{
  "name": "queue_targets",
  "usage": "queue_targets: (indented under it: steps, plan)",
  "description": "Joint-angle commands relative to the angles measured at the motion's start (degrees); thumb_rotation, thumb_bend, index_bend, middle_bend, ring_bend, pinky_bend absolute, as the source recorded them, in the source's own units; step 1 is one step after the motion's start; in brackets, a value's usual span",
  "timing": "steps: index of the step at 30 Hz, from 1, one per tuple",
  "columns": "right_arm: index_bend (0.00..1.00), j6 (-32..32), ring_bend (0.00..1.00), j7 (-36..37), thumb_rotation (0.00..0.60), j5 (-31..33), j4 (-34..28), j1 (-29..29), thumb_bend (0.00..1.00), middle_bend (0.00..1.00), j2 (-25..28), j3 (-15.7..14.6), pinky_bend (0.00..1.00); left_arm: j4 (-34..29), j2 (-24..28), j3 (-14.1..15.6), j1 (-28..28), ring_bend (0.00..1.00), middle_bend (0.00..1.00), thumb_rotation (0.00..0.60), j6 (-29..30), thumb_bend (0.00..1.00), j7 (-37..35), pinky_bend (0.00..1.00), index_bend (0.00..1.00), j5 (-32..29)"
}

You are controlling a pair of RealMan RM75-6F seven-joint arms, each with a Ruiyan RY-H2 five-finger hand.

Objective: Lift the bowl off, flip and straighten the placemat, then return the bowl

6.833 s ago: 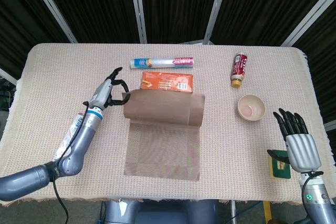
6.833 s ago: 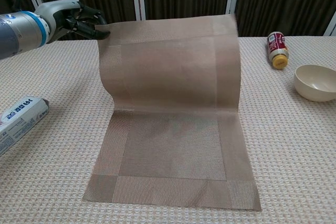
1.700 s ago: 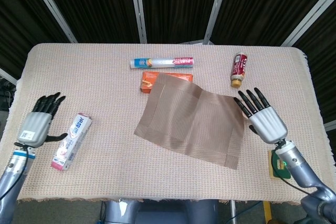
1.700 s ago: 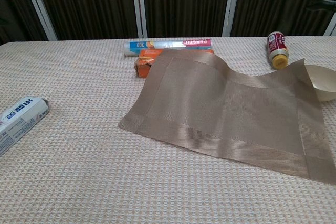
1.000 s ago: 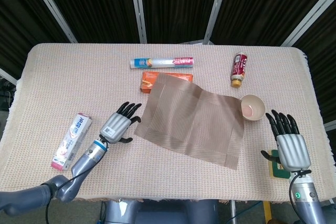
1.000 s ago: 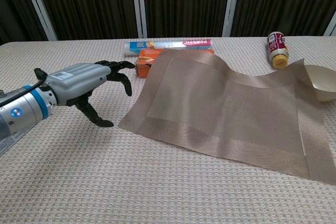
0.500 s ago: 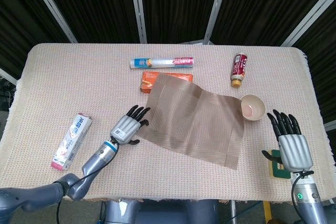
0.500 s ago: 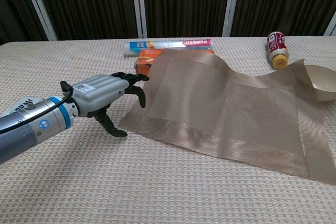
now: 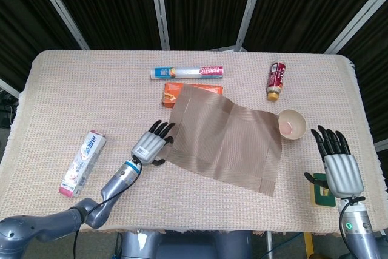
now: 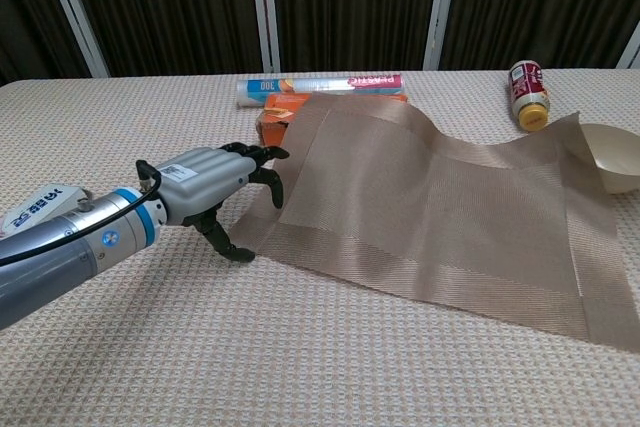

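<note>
The brown woven placemat [image 9: 221, 137] lies skewed at mid-table, rippled, its far corner resting on an orange box [image 9: 174, 92]. Its right corner leans against the cream bowl [image 9: 290, 124], which stands upright on the tablecloth, off the mat. My left hand [image 9: 153, 144] is at the mat's near-left corner with fingers spread and slightly curled, fingertips [image 10: 272, 159] over the mat's edge [image 10: 262, 227] and thumb beside the corner. It grips nothing that I can see. My right hand [image 9: 336, 165] hovers open and empty, near the table's front right, clear of the bowl [image 10: 615, 157].
A wrap roll [image 9: 187, 73] lies behind the orange box [image 10: 275, 117]. A small bottle [image 9: 276, 80] lies at the back right. A toothpaste box [image 9: 83, 163] sits front left. A green item [image 9: 321, 189] is under the right hand.
My left hand has moved right from beside the toothpaste box to the mat's near-left corner, its fingers now over the edge. The right hand, mat and bowl have barely moved.
</note>
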Motion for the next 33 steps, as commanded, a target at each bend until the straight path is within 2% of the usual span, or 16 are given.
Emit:
queue_targets:
  steps: [1, 7, 16, 25, 29, 33]
  plan:
    - [0.00, -0.05, 0.00, 0.03, 0.600, -0.10, 0.01, -0.13, 0.00, 0.00, 0.06, 0.12, 0.00, 0.14, -0.12, 0.03, -0.16, 0.00, 0.00, 0.600, -0.21, 0.28, -0.08, 0.00, 0.35, -0.31]
    - [0.00, -0.10, 0.00, 0.34, 0.600, -0.42, -0.16, -0.43, 0.00, 0.00, 0.22, 0.41, 0.00, -0.06, -0.18, 0.27, -0.49, 0.00, 0.00, 0.600, -0.19, 0.38, 0.42, 0.00, 0.37, -0.44]
    - [0.00, -0.17, 0.00, 1.01, 0.600, -0.70, -0.40, -0.78, 0.00, 0.00, 0.52, 0.90, 0.00, -0.42, -0.70, 0.05, -1.20, 0.00, 0.00, 0.600, -1.07, 0.41, 2.10, 0.00, 0.37, -1.67]
    - [0.00, -0.24, 0.00, 2.00, 0.600, -1.20, -0.57, -1.06, 0.00, 0.00, 0.89, 1.24, 0.00, 0.14, -1.67, -0.72, -1.58, 0.00, 0.00, 0.600, -1.90, 0.50, 2.38, 0.00, 0.41, -3.66]
    - [0.00, -0.21, 0.00, 2.49, 0.600, -1.39, -0.67, -1.17, 0.00, 0.00, 1.10, 1.32, 0.00, 0.47, -2.12, -1.18, -1.73, 0.00, 0.00, 0.600, -1.79, 0.52, 2.25, 0.00, 0.46, -4.16]
    - [0.00, -0.17, 0.00, 2.98, 0.600, -1.60, -0.70, -1.29, 0.00, 0.00, 1.24, 1.49, 0.00, 0.98, -2.68, -1.33, -1.80, 0.00, 0.00, 0.600, -1.18, 0.53, 2.24, 0.00, 0.62, -4.30]
